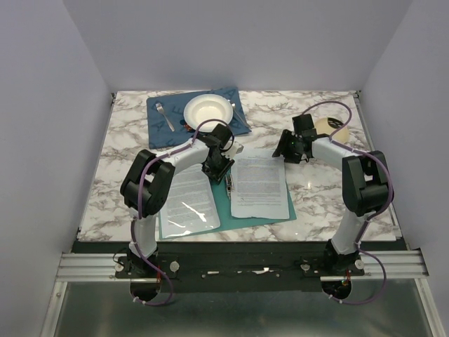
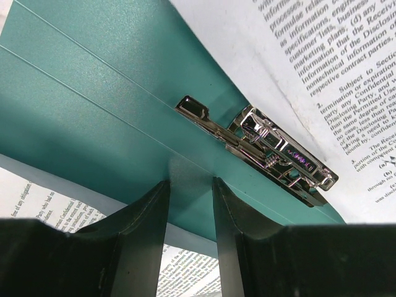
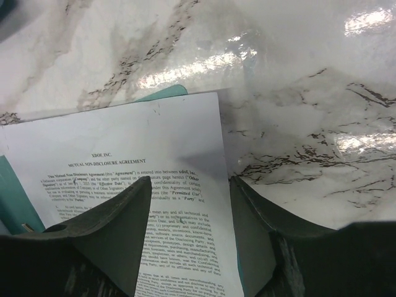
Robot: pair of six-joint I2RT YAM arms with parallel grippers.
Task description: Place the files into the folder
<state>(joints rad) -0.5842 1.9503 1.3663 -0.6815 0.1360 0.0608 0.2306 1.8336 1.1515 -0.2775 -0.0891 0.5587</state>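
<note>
- Left gripper [image 2: 190, 185]: jaws a narrow slit apart with nothing between them, tips low over the teal spine of the folder [image 2: 93, 93], just beside its metal clip [image 2: 260, 151].
- Right gripper [image 3: 190, 185]: jaws fairly wide and gripping nothing; the right edge of the files [image 3: 124, 142] runs under the gap.
- A teal corner peeks past the far edge of that stack, with the marble table [image 3: 297, 93] beyond.
- The folder lies open at the near middle, the files on its right half.
- On its left half is a printed sheet [image 1: 188, 203] under a glossy clear pocket.
- Far left there's a dark blue placemat [image 1: 158, 128] carrying a white bowl [image 1: 207, 110] and a fork [image 1: 165, 116].
- Far right, a pale round object [image 1: 330, 126] sits beside the right arm.
</note>
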